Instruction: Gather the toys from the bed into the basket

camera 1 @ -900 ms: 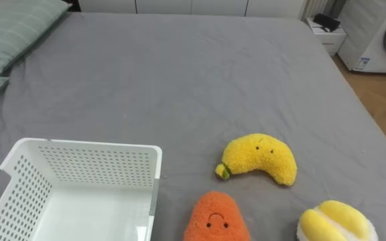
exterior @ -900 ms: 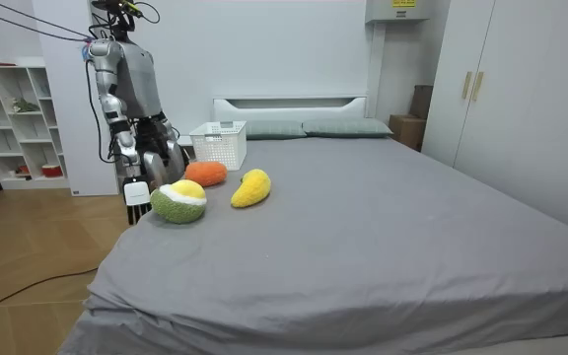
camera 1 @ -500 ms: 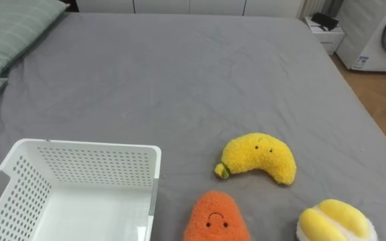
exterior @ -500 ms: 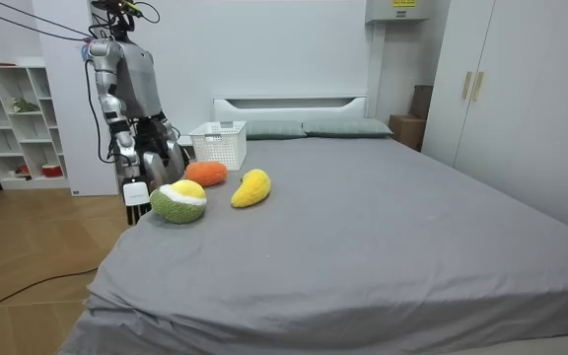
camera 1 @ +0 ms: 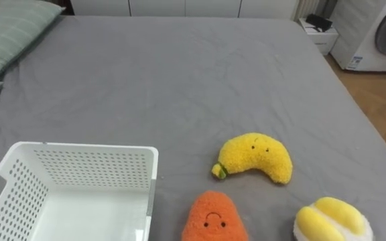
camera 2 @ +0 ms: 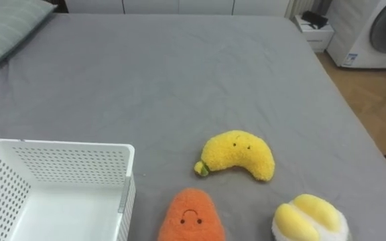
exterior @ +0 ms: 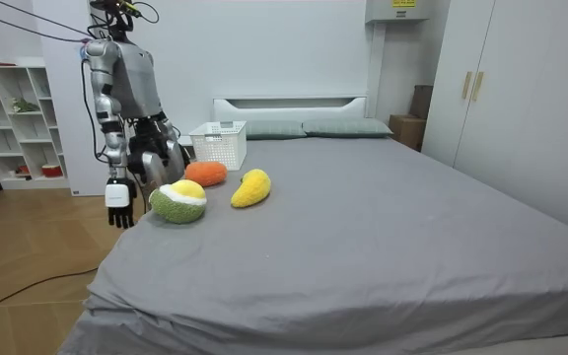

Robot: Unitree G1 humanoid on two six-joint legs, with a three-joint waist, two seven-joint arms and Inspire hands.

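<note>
While the robot stands at the side of the grey-sheeted bed (camera 1: 179, 73), its right hand (exterior: 118, 202) hangs by the mattress edge, fingers straight and loose, holding nothing. Just ahead of that hand lies the round green-and-yellow plush toy (camera 1: 332, 219). The orange plush carrot (camera 1: 213, 217) lies further to the hand's left. The curved yellow plush banana (camera 1: 256, 157) lies beyond both, long axis crosswise, stem end toward the white perforated plastic basket (camera 1: 79, 194). All three toys look fuzzy and compressible. None is in the basket. The right hand appears best placed for the first grasp.
</note>
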